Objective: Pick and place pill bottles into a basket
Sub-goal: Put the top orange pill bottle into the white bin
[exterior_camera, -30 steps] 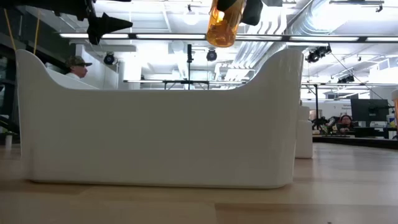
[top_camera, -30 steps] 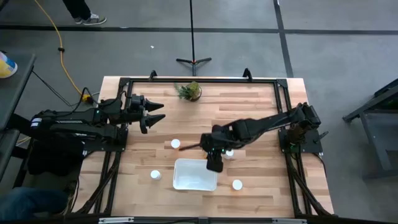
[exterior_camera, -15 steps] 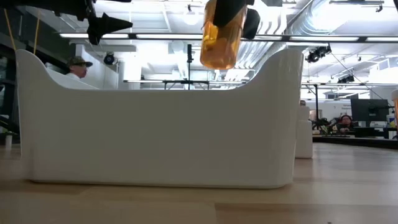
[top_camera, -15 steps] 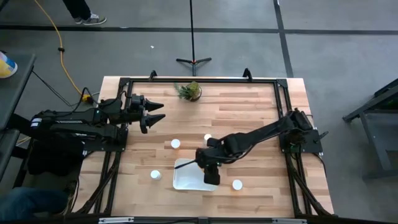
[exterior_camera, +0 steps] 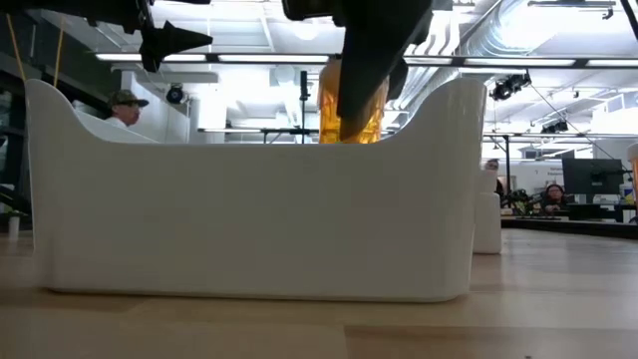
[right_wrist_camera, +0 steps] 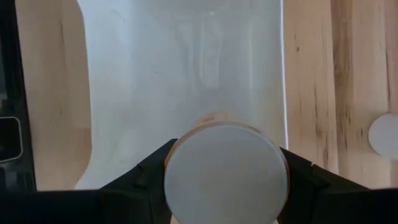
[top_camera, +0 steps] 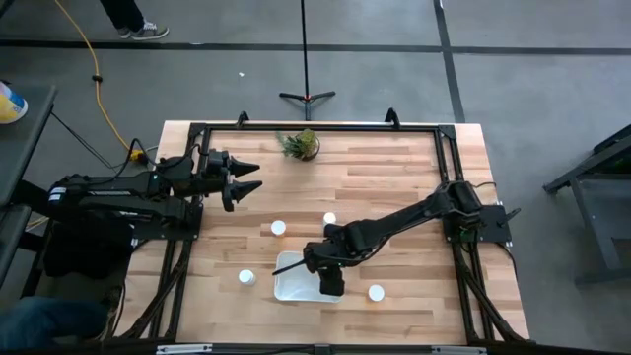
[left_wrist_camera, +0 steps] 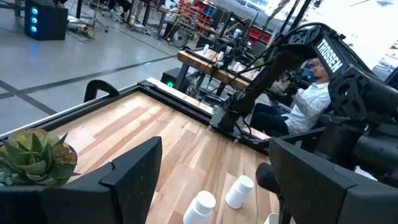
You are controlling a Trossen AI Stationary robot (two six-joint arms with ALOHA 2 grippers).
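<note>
Your right claw (top_camera: pixel 331 283) is clamped on an orange-bodied pill bottle (exterior_camera: pixel 351 104) and hangs over the right part of the basket (top_camera: pixel 296 286). In the low view the bottle's lower end has dipped below the basket's rim line, and in the right wrist view its white cap (right_wrist_camera: pixel 226 172) sits between the dark fingers with the basket's white floor beyond it. You have not let go, so this bottle is not yet placed.

As for the count, no bottle shows lying inside the basket in what the right wrist view takes in of its floor. Four white caps stand out on the desk (top_camera: pixel 414 168): one up and left of the basket (top_camera: pixel 279 229), one up and right of it (top_camera: pixel 329 219), one just beside its left end (top_camera: pixel 246 278) and one just beside its right end (top_camera: pixel 376 292). With the one you hold, that makes five you can see; any others are hidden or out of sight. So you are at the first placement, with most of the work left.

Your left claw (top_camera: pixel 246 181) waits with its fingers apart, over the far left of the desk, near the potted plant (top_camera: pixel 300 144).

The only writing you can read is "TROSSEN" on the right arm (left_wrist_camera: pixel 329 55), seen from the left wrist.
</note>
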